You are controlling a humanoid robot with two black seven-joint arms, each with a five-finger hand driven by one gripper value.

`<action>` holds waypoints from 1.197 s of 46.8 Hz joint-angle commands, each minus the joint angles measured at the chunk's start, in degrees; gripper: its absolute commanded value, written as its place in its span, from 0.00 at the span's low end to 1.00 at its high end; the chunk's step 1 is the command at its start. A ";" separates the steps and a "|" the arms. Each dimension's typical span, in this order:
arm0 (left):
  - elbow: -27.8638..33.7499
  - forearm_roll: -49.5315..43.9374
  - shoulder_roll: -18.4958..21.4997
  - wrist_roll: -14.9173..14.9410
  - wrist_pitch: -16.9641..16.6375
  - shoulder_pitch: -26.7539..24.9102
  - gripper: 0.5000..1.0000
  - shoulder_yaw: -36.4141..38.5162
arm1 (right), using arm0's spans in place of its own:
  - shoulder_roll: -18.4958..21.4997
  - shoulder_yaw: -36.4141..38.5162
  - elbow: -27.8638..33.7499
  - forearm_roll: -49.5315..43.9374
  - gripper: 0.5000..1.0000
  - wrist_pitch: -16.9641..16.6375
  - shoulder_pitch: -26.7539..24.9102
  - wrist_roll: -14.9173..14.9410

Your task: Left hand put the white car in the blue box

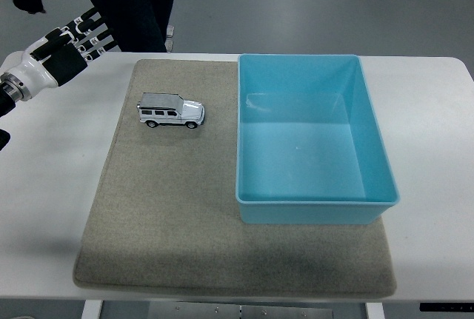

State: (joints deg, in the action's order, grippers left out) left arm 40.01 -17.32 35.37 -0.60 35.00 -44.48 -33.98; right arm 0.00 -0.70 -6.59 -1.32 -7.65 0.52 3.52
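A small white toy car (170,110) stands on its wheels on the grey mat (170,208), at the mat's far left part, nose pointing right. A blue box (374,145), open at the top and empty, sits on the right half of the mat. My left hand (67,44) is raised over the table's far left corner, well left of and beyond the car, with fingers stretched out and holding nothing. The right arm is not in view.
A person in dark clothes (133,1) stands beyond the table's far edge, close to my left hand. The white table (44,186) shows bare on both sides of the mat.
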 commanded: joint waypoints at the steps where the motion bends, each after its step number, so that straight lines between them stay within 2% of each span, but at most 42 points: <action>1: 0.06 0.09 -0.13 -0.01 0.00 -0.08 0.99 0.05 | 0.00 -0.01 0.00 0.00 0.87 0.00 0.00 0.00; 26: -0.02 0.35 -0.04 -0.71 0.00 -1.23 0.99 0.14 | 0.00 -0.01 0.00 0.00 0.87 0.00 0.00 0.00; 33: 0.06 9.04 0.05 -1.59 0.00 -1.93 0.99 -0.74 | 0.00 -0.01 0.00 0.00 0.87 0.00 0.00 0.00; 41: 0.24 20.73 0.49 -7.91 0.00 -3.69 0.99 -0.83 | 0.00 -0.01 0.00 0.00 0.87 0.00 0.00 0.00; 49: 0.77 38.47 1.80 -11.78 0.00 -6.50 0.99 -0.92 | 0.00 -0.01 0.00 0.00 0.87 0.00 0.00 0.00; 56: 1.38 54.65 2.95 -18.55 0.00 -8.35 0.99 -0.83 | 0.00 -0.01 0.00 0.00 0.87 0.00 0.00 0.00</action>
State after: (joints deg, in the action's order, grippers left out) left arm 40.89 30.47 37.72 -15.88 35.01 -52.25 -34.89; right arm 0.00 -0.69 -6.59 -1.32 -7.65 0.53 3.51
